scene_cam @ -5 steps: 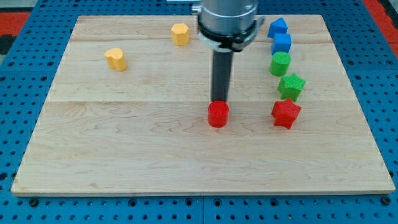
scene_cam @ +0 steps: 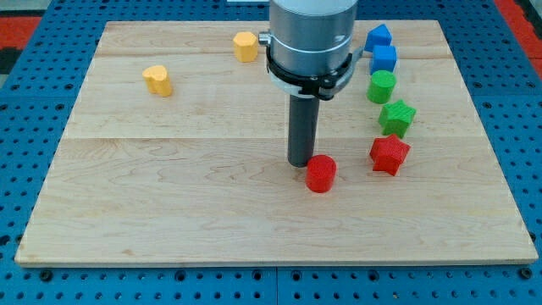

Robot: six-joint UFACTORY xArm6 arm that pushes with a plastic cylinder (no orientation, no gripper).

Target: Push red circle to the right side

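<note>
- Right at the red circle (scene_cam: 320, 174) sits our tip (scene_cam: 300, 163), just to the view's left of it and a bit toward the view's top, so close that we think they touch.
- Our tip is only the end of a dark rod, with nothing on it that could open or close, so it holds nothing and can only push.
- We count one red circle. It lies near the middle of the wooden board (scene_cam: 169, 203), a little toward the view's right.
- We count one red star (scene_cam: 389, 154). It sits near the red circle, on the view's right of it, with bare wood between them.
- We count two green blocks: a round one (scene_cam: 382, 86) and a star-like one (scene_cam: 397, 118) just below it in the view.
- We count two blue blocks: one with a pointed top (scene_cam: 378, 36) and a square-looking one (scene_cam: 384, 58) just below it.
- These blue, green and red pieces make a line down the view's right side of the board.
- We count two yellow blocks: one (scene_cam: 157, 80) at the view's upper left and one (scene_cam: 246, 46) near the view's top middle. We cannot tell their shapes for sure.
- Our rod stands straight up and down under a wide grey round part (scene_cam: 310, 38) of the arm, which comes in from the view's top.
</note>
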